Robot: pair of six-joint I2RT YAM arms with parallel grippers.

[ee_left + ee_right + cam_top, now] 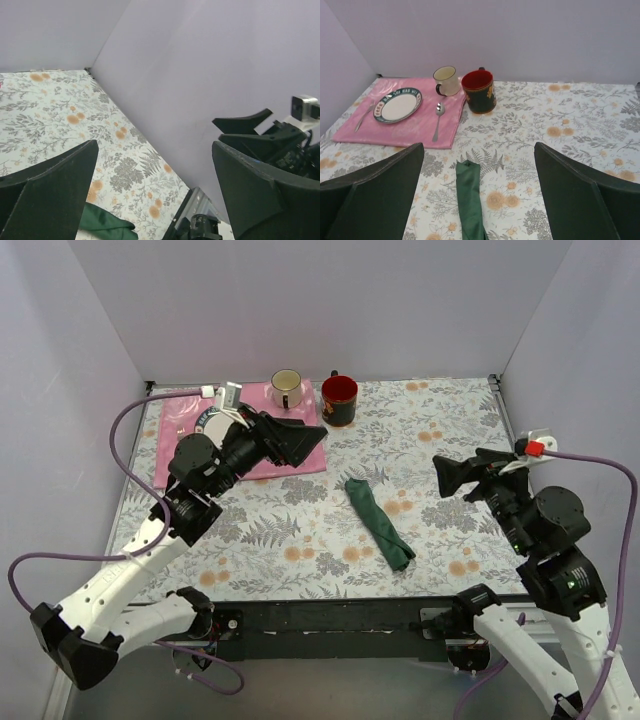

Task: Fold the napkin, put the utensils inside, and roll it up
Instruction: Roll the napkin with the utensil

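Dark green satin cloth napkin (380, 523): tight roll, lies flat on flowery table cover (300, 540), near mid, slanted. No black-handled utensils seen, prob tucked inside roll. Job looks done.

R gripper (443, 477): jaws wide apart, empty, up in air just right of roll, not touching.

L gripper (300, 447): jaws apart too, empty, over edge of pink rectangular placemat (420, 125), further from roll.

Both prob lifted clear so roll not knocked.

Far back: cream mug (287, 388), dark mug w/ red inside (339, 400).

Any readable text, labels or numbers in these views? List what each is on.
Plate: white lettering round its teal rim, too blurred to read.
Dark mug: gold mark on its side, too small to read.
No other text, number or sign shows in any view.
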